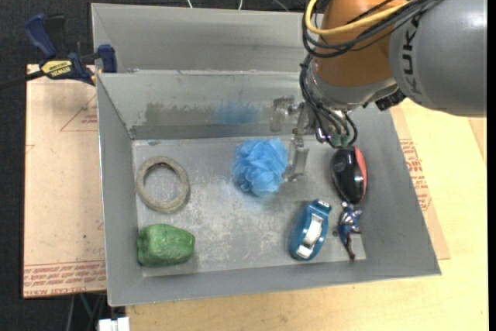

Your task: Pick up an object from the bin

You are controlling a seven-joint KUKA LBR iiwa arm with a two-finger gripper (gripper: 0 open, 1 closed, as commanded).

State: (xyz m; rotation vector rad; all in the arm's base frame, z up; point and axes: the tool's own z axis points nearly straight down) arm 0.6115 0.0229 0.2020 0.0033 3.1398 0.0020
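In the camera view the pick has not been made. The gripper (296,167) hangs low inside the bin (225,236), just right of centre. Its tip is against the right edge of a crumpled blue puff (261,164), which lies on the bin floor near the middle. The puff rests flat and unlifted. Nothing can be seen caught in the gripper, and whether it is released or clenched cannot be told from this angle. By my reading the approach is about finished, while closing on a thing, lifting it and carrying it clear of the bin all remain. The puff is the likeliest candidate, being the only thing the gripper touches.

Counted, six loose things lie in the bin, one of each:
- one blue puff
- one pale ring of tape (163,184) at the left
- one green lump (164,245) in the near left corner
- one black and red mouse (349,174) at the right
- one blue and white dispenser-like thing (309,229) near the front
- one small toy figure (348,229) just beside it

None are heaped; all lie apart
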